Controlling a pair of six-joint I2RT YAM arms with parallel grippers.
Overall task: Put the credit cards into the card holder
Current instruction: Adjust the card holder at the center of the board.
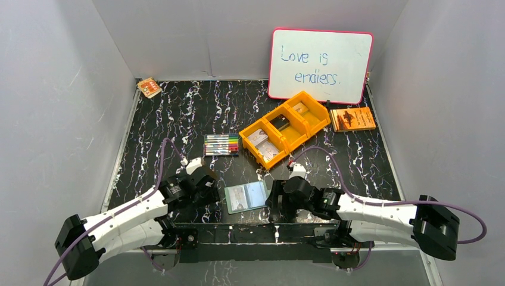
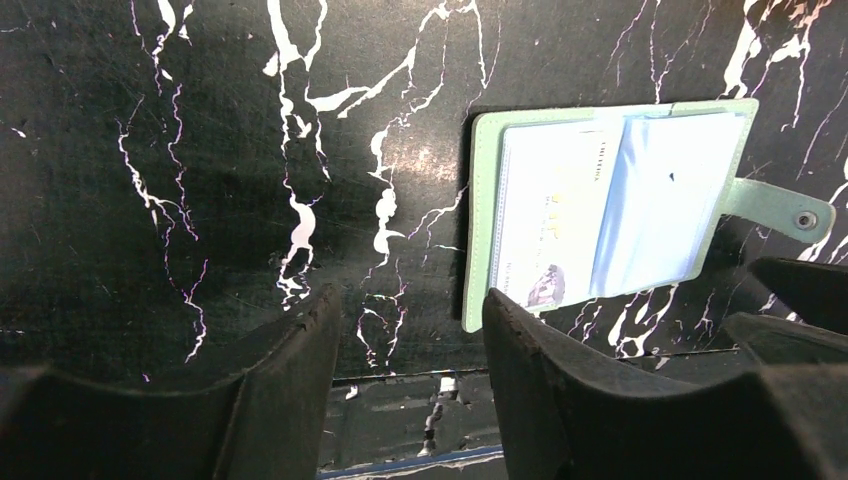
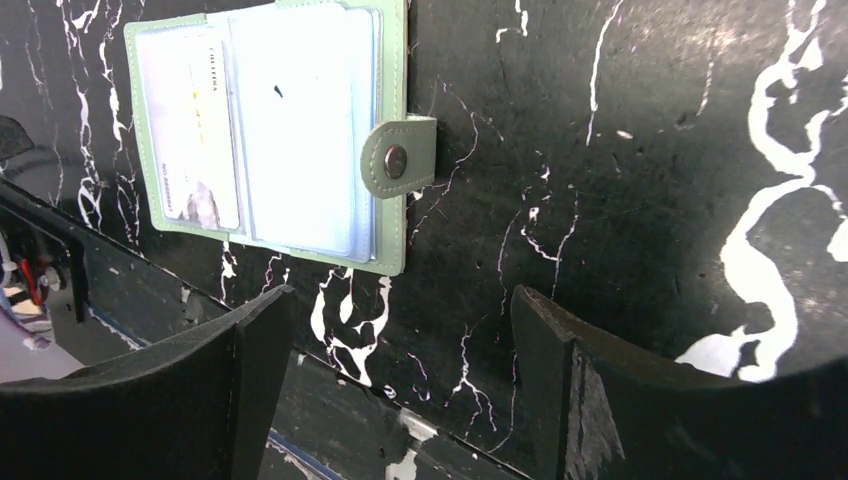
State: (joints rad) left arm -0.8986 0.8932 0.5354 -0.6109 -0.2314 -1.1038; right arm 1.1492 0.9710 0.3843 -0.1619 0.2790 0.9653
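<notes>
The card holder (image 1: 246,196) lies open and flat near the table's front edge, between my two grippers. A pale credit card (image 2: 555,220) sits in its left clear pocket; the same card (image 3: 190,130) also shows in the right wrist view. The holder's snap tab (image 3: 400,160) sticks out on its right side. More greyish cards (image 1: 264,145) lie in the near compartment of the orange bin. My left gripper (image 2: 410,305) is open just left of the holder (image 2: 600,210), holding nothing. Just to the right of the holder (image 3: 270,130) is my right gripper (image 3: 400,300), wide open and empty.
The orange three-compartment bin (image 1: 310,102) stands behind the holder, with a dark item and a tan item in its other compartments. A pack of markers (image 1: 221,144) lies to its left. A whiteboard (image 1: 321,64), an orange booklet (image 1: 352,119) and a small packet (image 1: 149,87) are at the back.
</notes>
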